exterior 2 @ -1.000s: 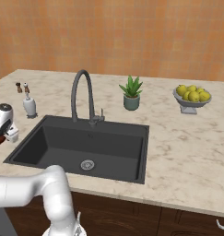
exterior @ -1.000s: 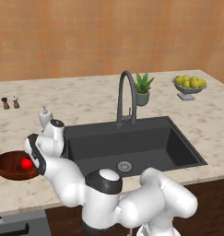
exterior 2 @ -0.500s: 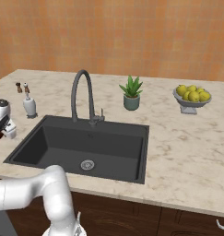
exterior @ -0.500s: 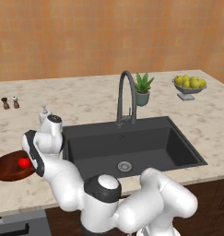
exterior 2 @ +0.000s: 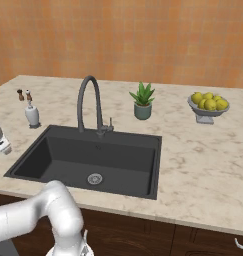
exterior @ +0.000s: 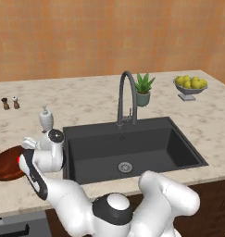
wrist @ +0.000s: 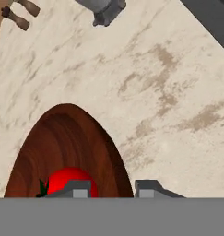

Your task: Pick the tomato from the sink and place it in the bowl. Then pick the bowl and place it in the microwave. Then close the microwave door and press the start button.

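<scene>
Moved a little off the glossy red tomato (wrist: pixel 67 182), the gripper (wrist: pixel 112 188) hangs at the right rim of the dark reddish-brown wooden bowl (wrist: pixel 62 143) left of the sink (exterior: pixel 132 148), jaws straddling the rim, grip unclear

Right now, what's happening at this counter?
The arm's gripper is down at the wooden bowl on the counter left of the sink. The tomato already lies inside the bowl. One fingertip sits inside the bowl near the tomato and the other outside, so the jaws straddle the rim, apparently to pick the bowl up.
</scene>
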